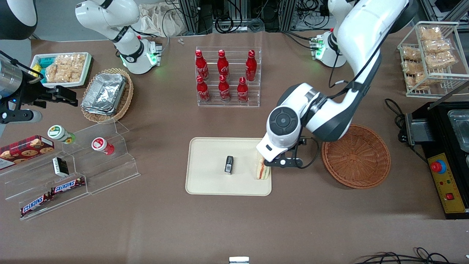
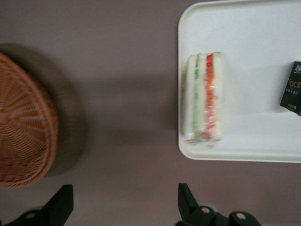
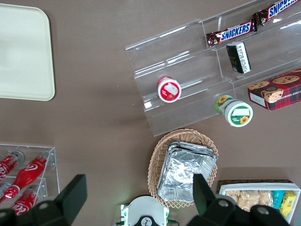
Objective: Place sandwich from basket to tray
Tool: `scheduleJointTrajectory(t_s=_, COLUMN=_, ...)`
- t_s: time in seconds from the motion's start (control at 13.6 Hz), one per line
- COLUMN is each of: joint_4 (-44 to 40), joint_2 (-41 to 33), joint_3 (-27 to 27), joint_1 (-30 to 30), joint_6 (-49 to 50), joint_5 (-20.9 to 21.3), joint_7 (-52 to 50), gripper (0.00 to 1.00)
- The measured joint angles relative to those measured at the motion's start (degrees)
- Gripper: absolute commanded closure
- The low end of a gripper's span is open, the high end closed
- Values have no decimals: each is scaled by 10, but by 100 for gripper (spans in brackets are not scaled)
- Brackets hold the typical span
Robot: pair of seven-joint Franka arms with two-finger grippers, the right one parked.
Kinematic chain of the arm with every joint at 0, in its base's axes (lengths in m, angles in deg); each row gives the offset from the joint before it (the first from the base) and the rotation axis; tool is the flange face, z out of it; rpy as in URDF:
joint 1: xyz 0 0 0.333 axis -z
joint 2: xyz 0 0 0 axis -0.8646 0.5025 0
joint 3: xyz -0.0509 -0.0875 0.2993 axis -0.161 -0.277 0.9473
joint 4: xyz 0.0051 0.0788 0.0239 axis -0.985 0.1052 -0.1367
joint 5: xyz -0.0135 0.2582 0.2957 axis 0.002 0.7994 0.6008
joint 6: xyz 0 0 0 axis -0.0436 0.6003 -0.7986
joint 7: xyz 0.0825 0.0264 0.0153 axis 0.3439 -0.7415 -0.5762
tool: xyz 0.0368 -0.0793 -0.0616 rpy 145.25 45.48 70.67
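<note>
Below the tool (image 2: 123,203), open and empty, the sandwich (image 2: 204,96) already lies on the tray (image 2: 263,56), the basket (image 2: 23,127) beside it empty.

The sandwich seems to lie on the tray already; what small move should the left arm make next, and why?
Probably lift the end effector straight up and draw it away. Its fingers are open and hold nothing, the sandwich lies on the cream tray just inside its edge nearest the basket, and that basket looks empty. Nothing seems left to carry, so clearing the tray is the sensible step.
</note>
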Motion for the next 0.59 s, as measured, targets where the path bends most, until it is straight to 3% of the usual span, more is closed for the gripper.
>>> scheduleJointTrajectory(t_s=0.59, joint_4=-1, joint_2=-118, joint_3=3, joint_1=-134, joint_6=144, joint_5=-46, joint_7=120, gripper=0)
